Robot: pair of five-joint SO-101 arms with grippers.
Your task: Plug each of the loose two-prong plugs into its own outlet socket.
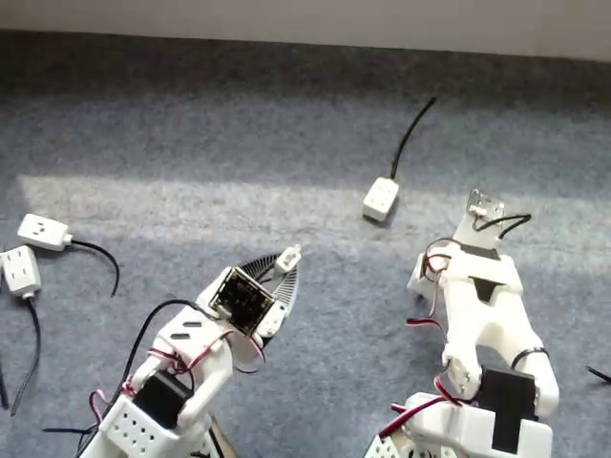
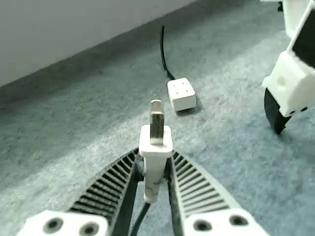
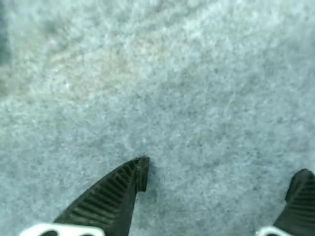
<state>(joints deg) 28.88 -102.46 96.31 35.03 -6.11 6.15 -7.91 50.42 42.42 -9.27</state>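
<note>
My left gripper [image 2: 155,158] is shut on a white two-prong plug [image 2: 156,145], whose metal prongs point away from the wrist. In the high view the left gripper [image 1: 284,263] holds that plug [image 1: 290,255] just above the grey carpet. Ahead of the prongs lies a white outlet socket [image 2: 181,94] on a black cord, which sits up and to the right of the plug in the high view [image 1: 380,198]. My right gripper [image 3: 221,179] hangs open over bare carpet with nothing between its fingers. The right arm [image 1: 487,305] stands to the right of the socket.
Two more white corded blocks [image 1: 43,232] [image 1: 21,270] lie at the far left of the carpet. The socket's black cord [image 1: 412,134] runs toward the back wall. The other arm's dark fingertip [image 2: 274,112] shows at the edge of the left wrist view.
</note>
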